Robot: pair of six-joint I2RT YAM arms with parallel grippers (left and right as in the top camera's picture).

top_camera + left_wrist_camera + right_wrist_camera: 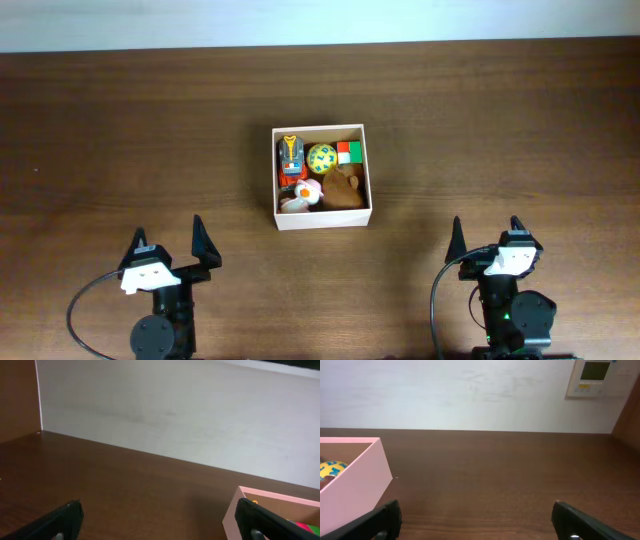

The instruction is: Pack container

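The container (pixel 321 221) is a square white-walled box at the table's middle. It holds several small toys: a yellow ball (pixel 322 158), a red and green block (pixel 349 152), a brown plush (pixel 343 188), a toy vehicle (pixel 291 154) and a pink and white toy (pixel 297 198). My left gripper (pixel 168 241) is open and empty near the front left, well short of the container. My right gripper (pixel 487 233) is open and empty at the front right. The container's corner shows in the left wrist view (pixel 235 515) and its wall in the right wrist view (pixel 355 485).
The brown wooden table (pixel 520 120) runs to a white wall at the back (pixel 470 390). A wall panel with a display (pixel 595 377) hangs at the far right. A brown side board (pixel 17 395) stands at the far left.
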